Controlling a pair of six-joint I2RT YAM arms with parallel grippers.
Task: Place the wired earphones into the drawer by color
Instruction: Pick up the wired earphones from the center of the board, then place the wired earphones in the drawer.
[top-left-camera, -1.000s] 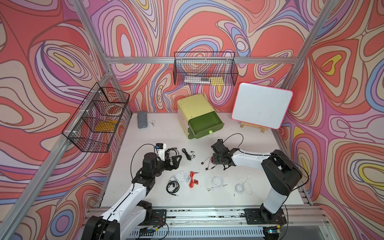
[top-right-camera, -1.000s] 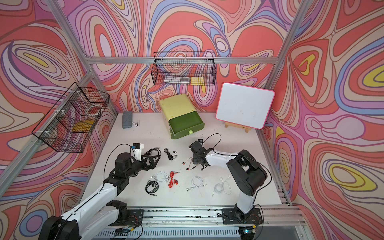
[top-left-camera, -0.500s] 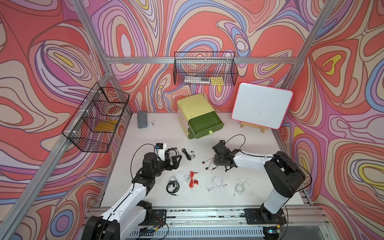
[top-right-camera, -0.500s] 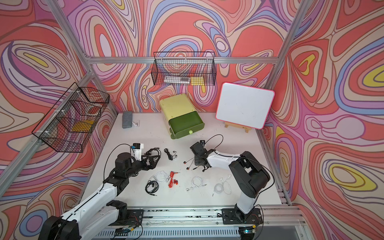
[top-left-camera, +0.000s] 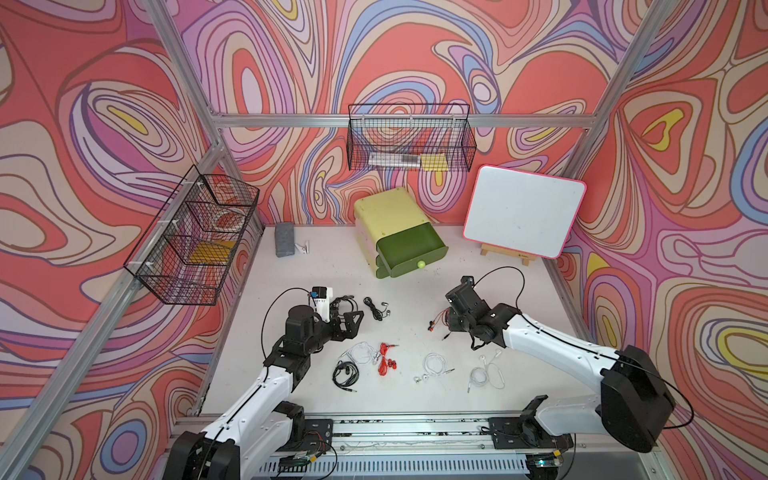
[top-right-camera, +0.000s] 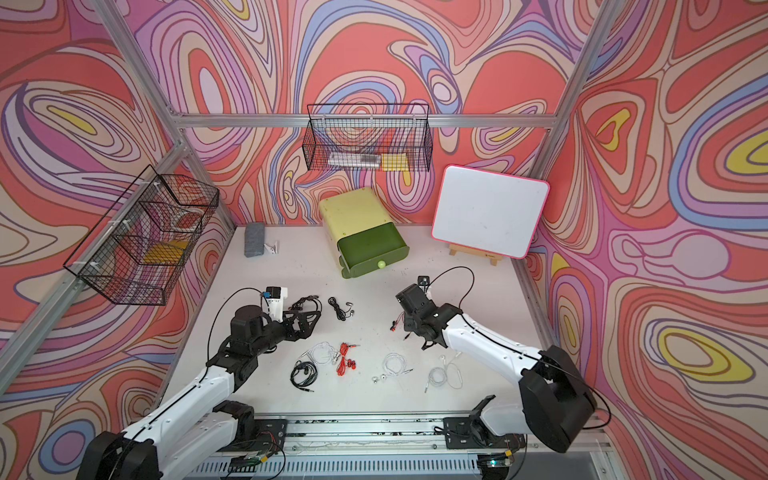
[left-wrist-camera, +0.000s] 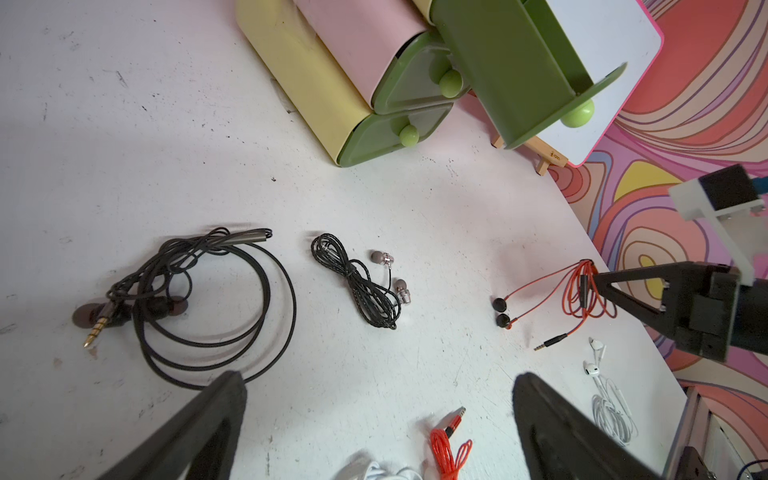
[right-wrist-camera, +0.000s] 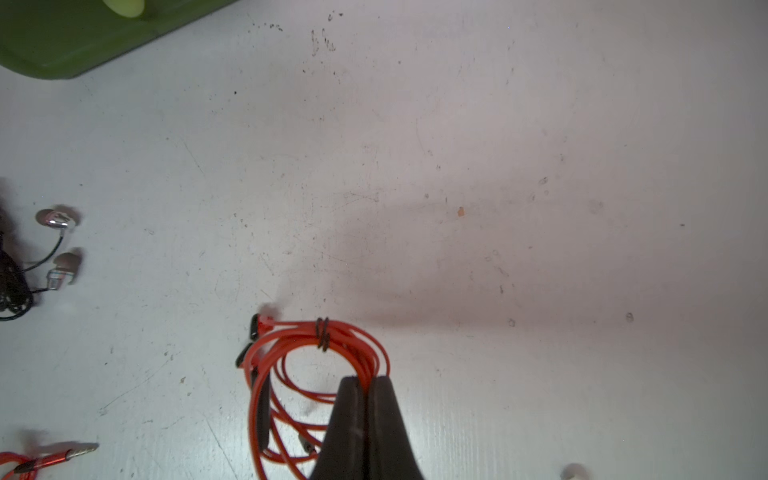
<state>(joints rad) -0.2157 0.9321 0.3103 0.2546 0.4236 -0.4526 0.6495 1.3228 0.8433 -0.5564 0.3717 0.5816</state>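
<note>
Right of middle in a top view, the right end effector (top-left-camera: 449, 326) squeezes the red earphones (right-wrist-camera: 291, 334) tight so it can carry them to the open drawer (top-left-camera: 409, 249).

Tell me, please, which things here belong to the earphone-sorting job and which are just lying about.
Job: red earphones in the shut right claw; second red set; white earphones; black earphones; open green drawer.
Lying about: whiteboard; grey block; white clip; back wire basket; side wire basket.
</note>
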